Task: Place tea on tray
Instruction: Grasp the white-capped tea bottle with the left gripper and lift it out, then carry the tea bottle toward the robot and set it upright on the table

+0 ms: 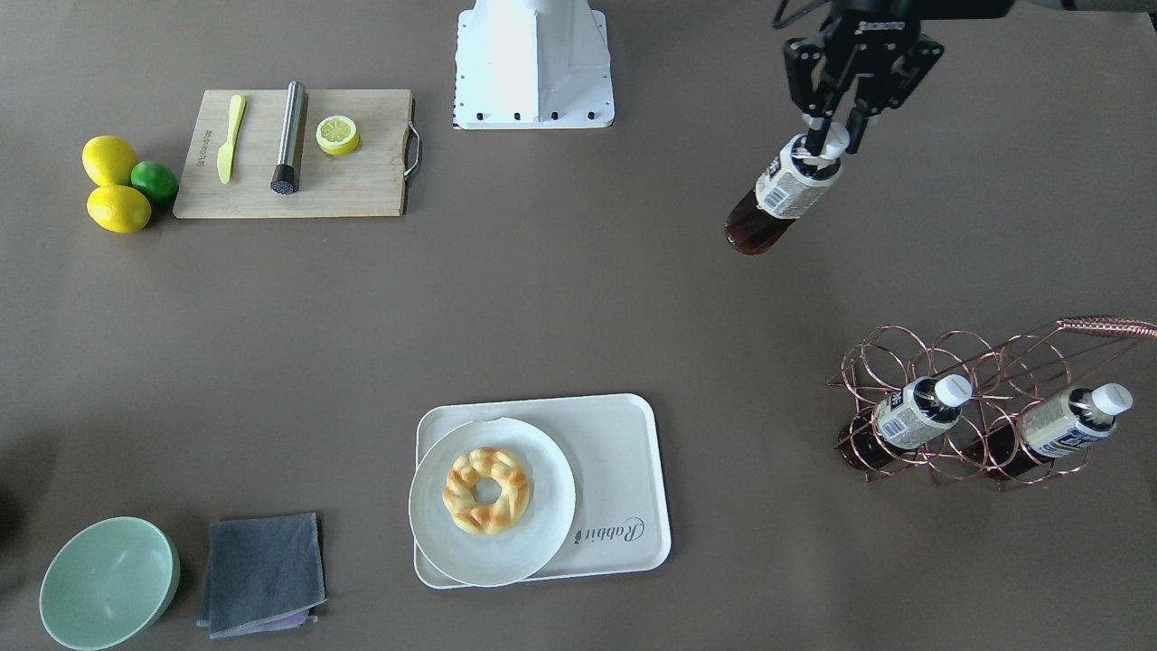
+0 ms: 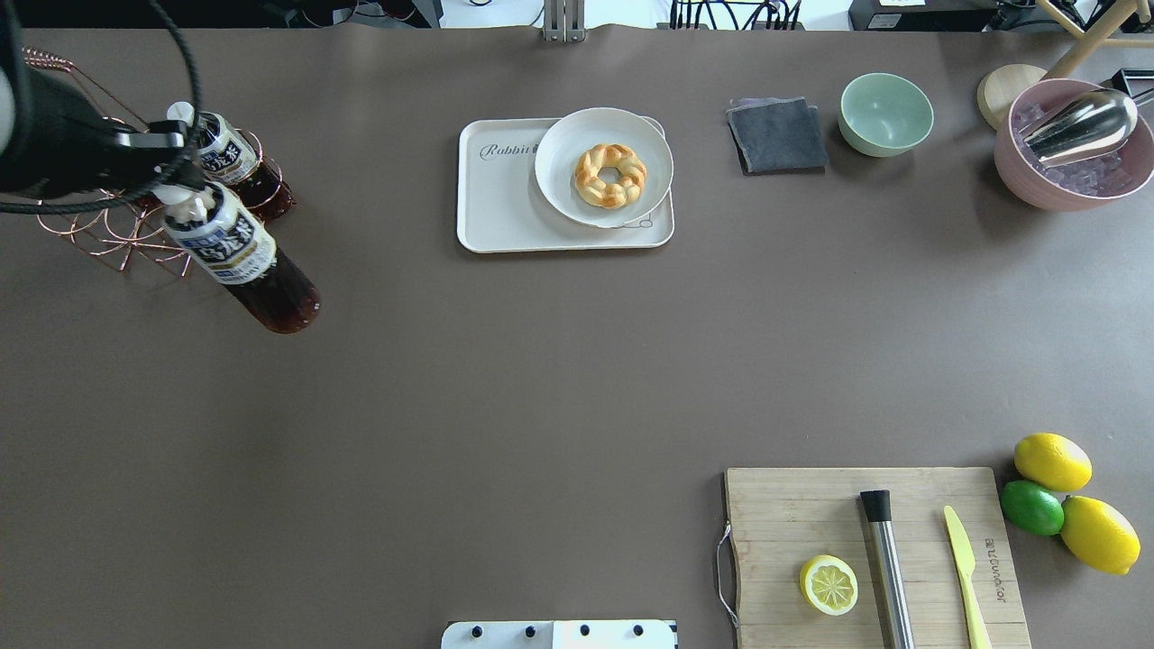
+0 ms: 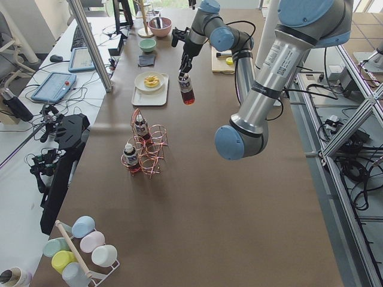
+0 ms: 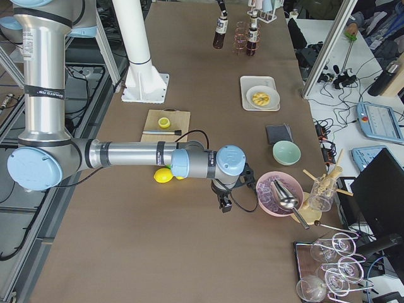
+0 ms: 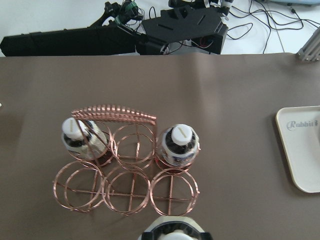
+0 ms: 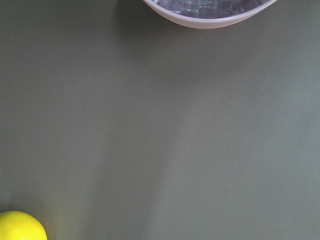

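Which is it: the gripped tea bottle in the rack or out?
Out. The left gripper holds the tea by its cap, above the table and apart from the copper rack, where two other bottles sit.

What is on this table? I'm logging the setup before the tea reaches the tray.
tea: 1, dark brown, hanging from left gripper
other bottles: 2, dark brown, in rack
rack: 1, copper wire, robot's left
tray: 1, cream, table's far side
plate: 1, white, on tray, holding doughnut
cloth: 1, grey, beside green bowl
pink bowl: 1, holding ice and steel scoop
cutting board: 1, wood, carrying yellow knife, steel bar, lemon half
lemons: 2, yellow, beside board, with lime
left gripper: black, shut on tea's cap
right gripper: near pink bowl, state unclear
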Action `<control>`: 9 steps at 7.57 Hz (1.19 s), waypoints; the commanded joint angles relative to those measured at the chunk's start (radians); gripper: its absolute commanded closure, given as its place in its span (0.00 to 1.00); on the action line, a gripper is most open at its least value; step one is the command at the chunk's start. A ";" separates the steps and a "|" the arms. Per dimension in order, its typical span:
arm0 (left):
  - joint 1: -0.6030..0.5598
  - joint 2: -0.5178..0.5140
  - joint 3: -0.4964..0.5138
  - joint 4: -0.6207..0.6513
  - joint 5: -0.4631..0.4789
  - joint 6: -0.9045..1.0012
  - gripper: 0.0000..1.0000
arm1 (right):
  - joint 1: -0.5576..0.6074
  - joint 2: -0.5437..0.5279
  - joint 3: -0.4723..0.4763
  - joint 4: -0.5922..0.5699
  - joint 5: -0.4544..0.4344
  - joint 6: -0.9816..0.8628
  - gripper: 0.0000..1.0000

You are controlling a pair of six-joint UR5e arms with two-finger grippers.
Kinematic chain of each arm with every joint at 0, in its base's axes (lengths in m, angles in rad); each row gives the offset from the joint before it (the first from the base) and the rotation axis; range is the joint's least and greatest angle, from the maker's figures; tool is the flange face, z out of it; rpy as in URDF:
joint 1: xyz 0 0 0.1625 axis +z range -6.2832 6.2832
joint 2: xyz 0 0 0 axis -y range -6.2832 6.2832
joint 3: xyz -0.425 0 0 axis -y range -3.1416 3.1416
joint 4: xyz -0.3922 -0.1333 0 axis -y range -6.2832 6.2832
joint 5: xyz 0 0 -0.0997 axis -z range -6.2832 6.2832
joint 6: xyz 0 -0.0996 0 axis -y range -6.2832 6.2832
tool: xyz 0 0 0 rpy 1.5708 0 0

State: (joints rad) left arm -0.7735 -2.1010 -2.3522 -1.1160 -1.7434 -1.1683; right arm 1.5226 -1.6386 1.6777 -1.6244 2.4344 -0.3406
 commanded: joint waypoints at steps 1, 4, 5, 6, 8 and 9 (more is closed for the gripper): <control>0.199 -0.209 0.155 0.073 0.166 -0.158 1.00 | -0.004 0.003 0.002 0.000 -0.002 0.000 0.00; 0.279 -0.275 0.333 -0.068 0.197 -0.230 1.00 | -0.004 -0.001 0.001 0.000 0.000 -0.001 0.00; 0.298 -0.304 0.379 -0.085 0.197 -0.231 1.00 | -0.004 -0.001 0.000 0.000 0.000 -0.002 0.00; 0.318 -0.327 0.410 -0.087 0.197 -0.231 1.00 | -0.004 -0.003 0.000 0.000 0.000 0.000 0.00; 0.364 -0.320 0.413 -0.091 0.232 -0.232 1.00 | -0.006 -0.004 -0.003 0.000 0.000 0.002 0.00; 0.372 -0.320 0.412 -0.097 0.248 -0.231 1.00 | -0.007 -0.004 -0.001 0.000 0.000 0.002 0.00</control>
State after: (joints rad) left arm -0.4295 -2.4214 -1.9438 -1.2041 -1.5273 -1.3998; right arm 1.5176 -1.6424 1.6763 -1.6245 2.4344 -0.3394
